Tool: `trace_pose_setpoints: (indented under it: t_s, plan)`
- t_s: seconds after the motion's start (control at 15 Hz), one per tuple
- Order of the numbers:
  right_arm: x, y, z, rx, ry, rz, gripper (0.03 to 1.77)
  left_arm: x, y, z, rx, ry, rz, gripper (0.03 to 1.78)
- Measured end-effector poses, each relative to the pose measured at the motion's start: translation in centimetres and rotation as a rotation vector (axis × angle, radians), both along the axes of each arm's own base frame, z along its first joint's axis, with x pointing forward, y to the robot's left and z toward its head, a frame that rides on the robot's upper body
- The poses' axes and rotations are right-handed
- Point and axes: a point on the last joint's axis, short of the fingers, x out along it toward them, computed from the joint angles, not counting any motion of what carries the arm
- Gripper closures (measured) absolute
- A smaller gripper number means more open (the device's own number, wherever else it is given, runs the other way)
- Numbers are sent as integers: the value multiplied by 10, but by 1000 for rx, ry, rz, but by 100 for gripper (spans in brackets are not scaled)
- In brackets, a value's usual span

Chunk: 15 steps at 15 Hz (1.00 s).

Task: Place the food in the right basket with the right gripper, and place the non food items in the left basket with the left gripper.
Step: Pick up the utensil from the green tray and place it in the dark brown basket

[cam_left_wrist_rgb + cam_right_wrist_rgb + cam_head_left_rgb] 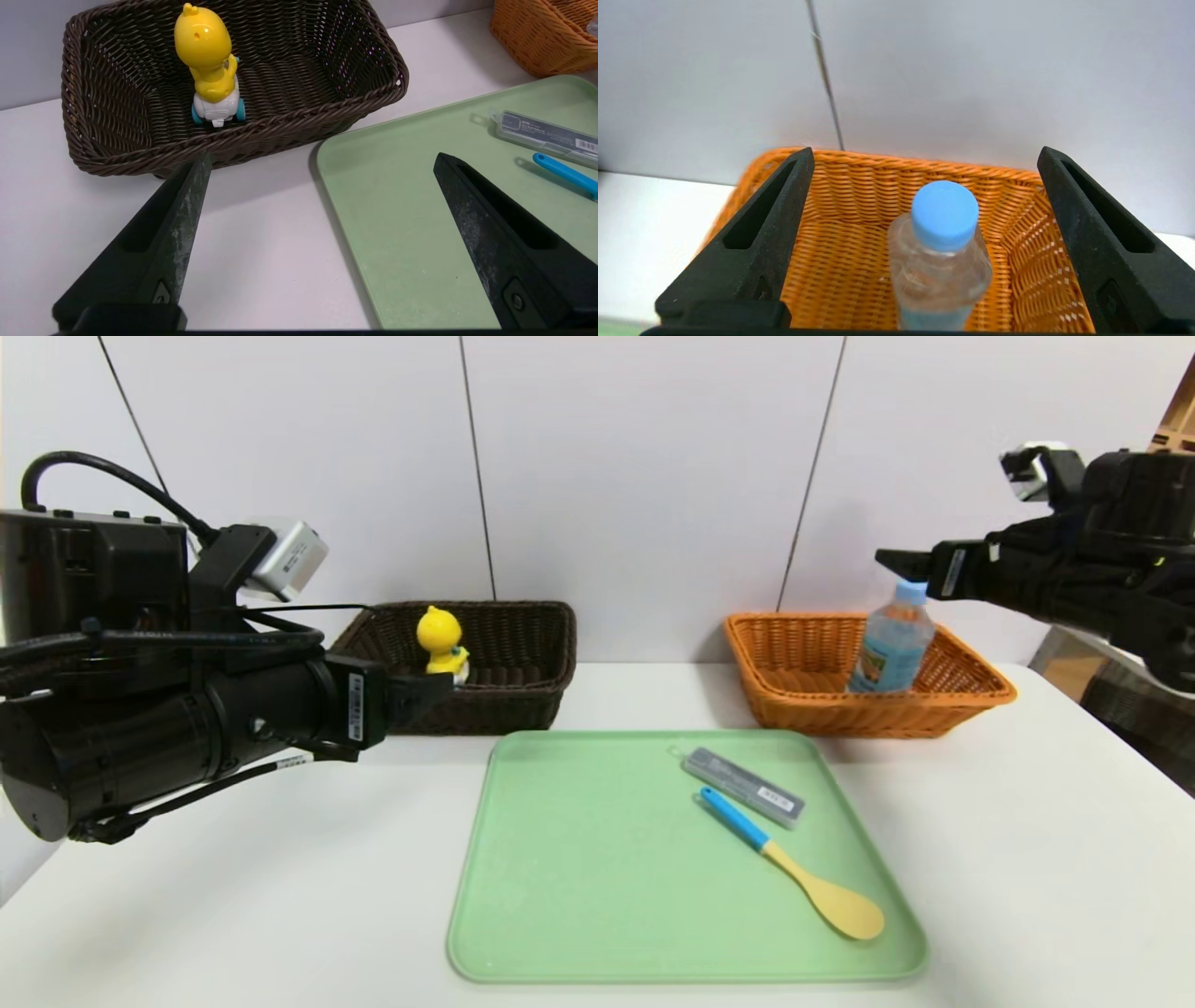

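The clear bottle with a light-blue cap [892, 644] [941, 261] stands upright inside the orange-tan basket [794, 681] [831, 261]. My right gripper [910, 565] [925, 151] hovers just above and in front of its cap, open, with both fingers well clear of it. The yellow duck toy [441, 639] [208, 70] stands in the dark brown basket [551, 644] [373, 93]. In front of that basket my left gripper [439, 686] [322, 156] hangs open and empty. A grey case [744, 787] [546, 135] and a yellow spoon with a blue handle [794, 868] [565, 175] lie on the tray.
The green tray [607, 859] [420, 233] lies in the middle of the white table, in front of both baskets; its left half is bare. A white panelled wall stands close behind the baskets.
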Motion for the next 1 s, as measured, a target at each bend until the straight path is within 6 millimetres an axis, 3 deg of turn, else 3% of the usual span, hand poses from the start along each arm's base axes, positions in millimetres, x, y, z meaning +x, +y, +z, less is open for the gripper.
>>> trace_pose_setpoints:
  t_s: [0.27, 0.53, 0.8, 1.0]
  plan:
    - [-55, 15, 54, -1, 15, 77, 12, -1, -6, 2, 1, 1, -19, 12]
    - [-115, 45, 79, -9, 149, 241, 11, -5, -6, 1, 2, 5, -26, 12]
    - [-162, 68, 59, -18, 433, 455, 11, -13, -4, 1, -1, -2, -33, 12]
    - [-174, 76, 35, -34, 596, 521, 11, -19, -1, 1, -2, -5, -34, 12]
